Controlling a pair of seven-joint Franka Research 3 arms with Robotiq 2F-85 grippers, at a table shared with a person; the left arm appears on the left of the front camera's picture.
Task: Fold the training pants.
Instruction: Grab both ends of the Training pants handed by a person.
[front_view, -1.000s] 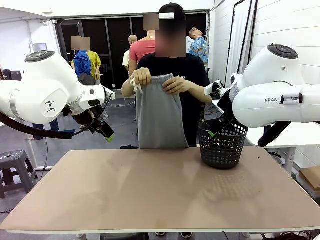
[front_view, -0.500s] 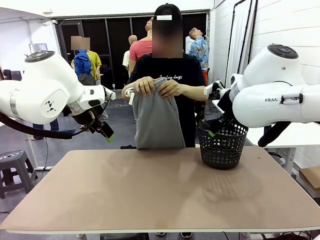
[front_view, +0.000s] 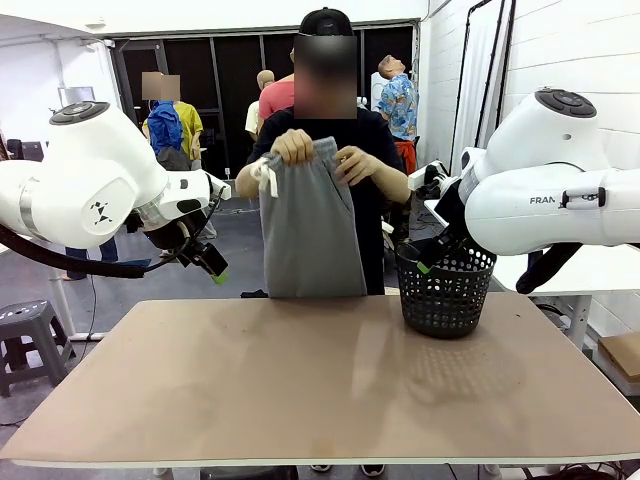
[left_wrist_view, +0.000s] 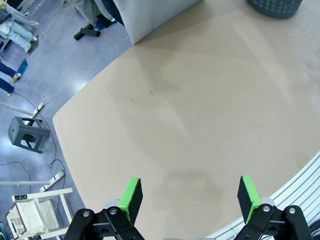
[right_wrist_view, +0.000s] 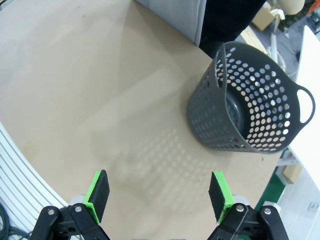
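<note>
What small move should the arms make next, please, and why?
Probably hold back: the person's hands hold the training pants by the waistband at the far side of the table, not laid flat; left gripper and right gripper hang open.

— What's behind your table (front_view: 300, 400)?
— You've got a white brick wall (front_view: 570, 45) on the right and dark panels (front_view: 225, 90) at the back.
— And the floor (left_wrist_view: 30, 70)?
— Glossy blue-grey, with a grey stool (front_view: 22, 315) standing left of your table.

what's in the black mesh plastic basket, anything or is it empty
Empty, as far as shows: the right wrist view looks into the black mesh plastic basket, with bare bottom and perforated walls.
</note>
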